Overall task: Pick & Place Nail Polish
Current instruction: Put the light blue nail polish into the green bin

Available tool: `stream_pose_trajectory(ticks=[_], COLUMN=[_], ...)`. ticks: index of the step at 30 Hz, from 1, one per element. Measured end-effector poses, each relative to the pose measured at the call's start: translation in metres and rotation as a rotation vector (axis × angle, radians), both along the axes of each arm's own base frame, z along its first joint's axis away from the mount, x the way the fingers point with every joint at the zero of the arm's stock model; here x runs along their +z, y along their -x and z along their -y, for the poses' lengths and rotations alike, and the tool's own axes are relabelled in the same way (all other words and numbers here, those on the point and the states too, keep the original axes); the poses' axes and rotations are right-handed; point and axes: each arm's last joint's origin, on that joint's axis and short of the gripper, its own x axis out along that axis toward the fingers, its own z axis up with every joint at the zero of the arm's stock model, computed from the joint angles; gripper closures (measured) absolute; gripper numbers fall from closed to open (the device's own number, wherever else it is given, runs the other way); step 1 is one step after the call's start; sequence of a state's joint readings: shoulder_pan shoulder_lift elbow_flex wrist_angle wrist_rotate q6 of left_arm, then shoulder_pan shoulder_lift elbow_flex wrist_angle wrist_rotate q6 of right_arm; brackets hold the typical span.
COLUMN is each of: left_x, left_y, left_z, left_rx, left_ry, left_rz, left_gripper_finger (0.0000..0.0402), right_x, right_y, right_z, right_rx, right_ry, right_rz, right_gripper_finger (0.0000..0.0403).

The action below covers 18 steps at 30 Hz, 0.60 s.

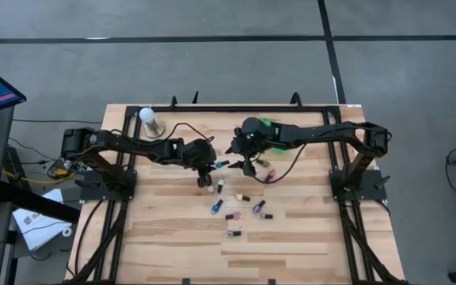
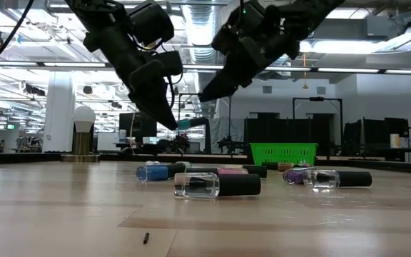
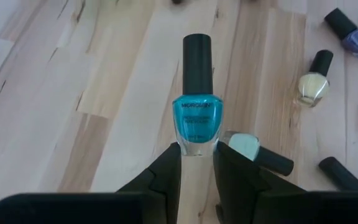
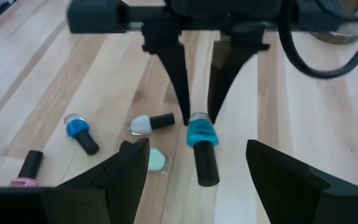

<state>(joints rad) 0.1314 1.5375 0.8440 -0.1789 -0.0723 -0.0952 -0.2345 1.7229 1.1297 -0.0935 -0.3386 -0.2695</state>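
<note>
Currently left gripper (image 3: 197, 163) pinches the base of a teal bottle (image 3: 197, 115), fingers (image 3: 166, 171) nearly together on the glass, black cap pointing away from the wrist. Bottle is lifted off the table (image 1: 291, 237), near table centre, slightly toward 12 o'clock. Right gripper (image 4: 194, 180) faces it from 3 o'clock, jaws spread wide, holding nothing, with the teal bottle's cap between its fingertips but not touching. Low view shows both grippers up in the air, tips close, teal bottle (image 2: 190, 123) between them.

Other bottles (image 1: 237, 207) lie scattered on the wood toward 6 o'clock of the grippers: blue, pale, pink, purple and clear ones, all on their sides. Green basket (image 1: 271, 131) sits at 12 o'clock under the right arm. White ball-topped stand (image 1: 150, 120) sits at 10 o'clock, well apart from the bottles.
</note>
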Motion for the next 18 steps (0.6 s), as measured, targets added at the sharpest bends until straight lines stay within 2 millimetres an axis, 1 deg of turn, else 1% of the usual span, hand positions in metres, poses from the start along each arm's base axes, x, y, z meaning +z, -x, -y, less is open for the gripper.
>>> stream_pose_trajectory(ticks=[5,18], left_x=[0.0024,0.0076], left_y=[-0.0029,-0.0087], left_z=[-0.0004,0.0029], left_rx=[0.000,-0.013], left_ry=[-0.005,-0.015], left_rz=[0.040,0.117], left_gripper_finger=[0.0323,0.0323], right_x=[-0.0021,-0.0017], right_y=[0.0016,0.0017], right_z=[0.0039,0.0063], right_rx=[-0.016,-0.030], right_ry=[-0.004,-0.012], right_rz=[0.002,0.006], right_gripper_finger=[0.0143,0.0143])
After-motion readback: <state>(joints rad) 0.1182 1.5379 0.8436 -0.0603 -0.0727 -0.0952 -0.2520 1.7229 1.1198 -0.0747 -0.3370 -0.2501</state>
